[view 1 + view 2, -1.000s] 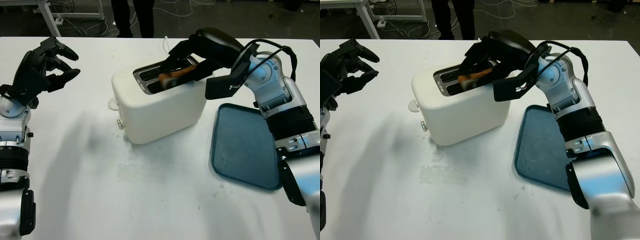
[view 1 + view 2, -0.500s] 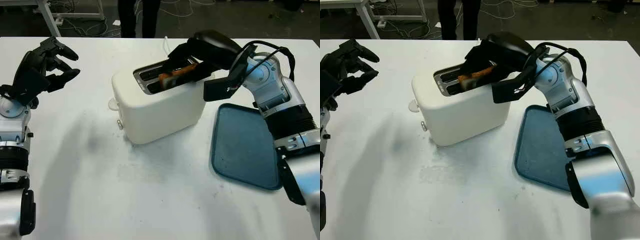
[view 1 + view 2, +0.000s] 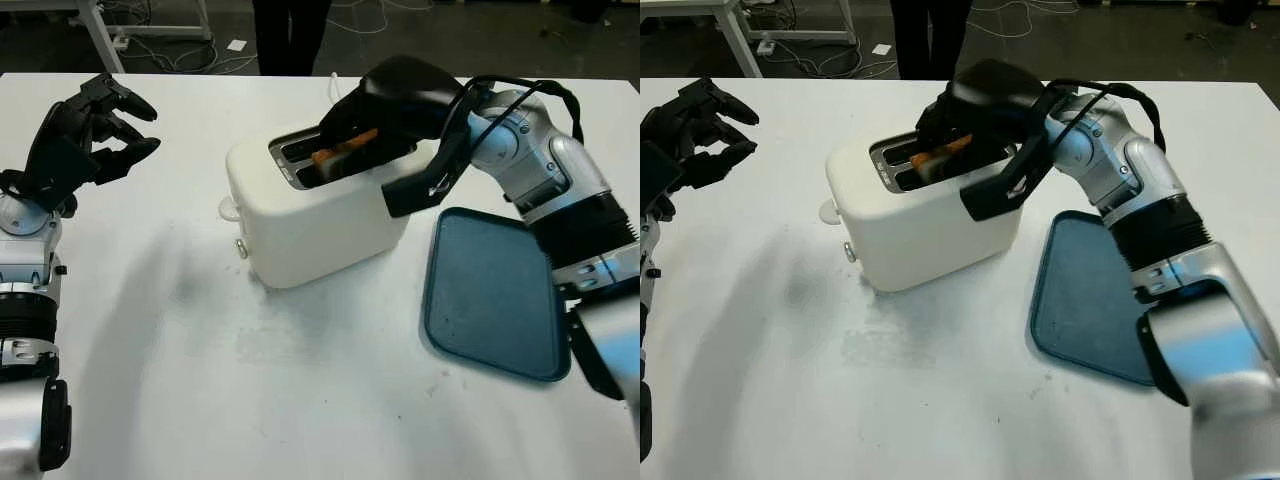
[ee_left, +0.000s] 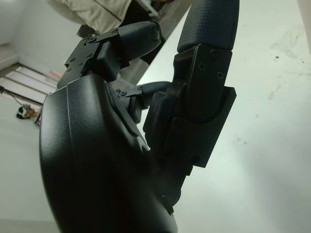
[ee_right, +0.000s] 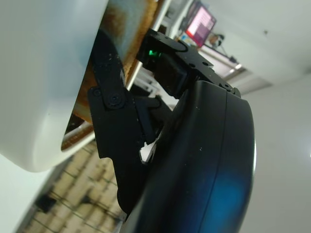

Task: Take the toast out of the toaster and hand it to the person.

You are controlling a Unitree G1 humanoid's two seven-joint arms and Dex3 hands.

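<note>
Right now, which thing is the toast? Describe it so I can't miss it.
Find the cream toaster mid-table, left of the blue tray. The toast sticks up from a slot on top, with the right hand closing around it. It is the only orange-brown thing among white and black.

On the white worktop [image 3: 790, 390] stands a white toaster [image 3: 920, 215]. The right robot hand [image 3: 965, 105] is over its slots, fingers closing around the toast [image 3: 940, 155], which seems tilted and partly risen from the slot. A blue tray [image 3: 1085, 300] lies just beside the toaster. The left robot hand [image 3: 685, 135] hovers at the worktop's far left, fingers curled, holding nothing. A person's legs [image 3: 930, 35] stand beyond the far edge.
</note>
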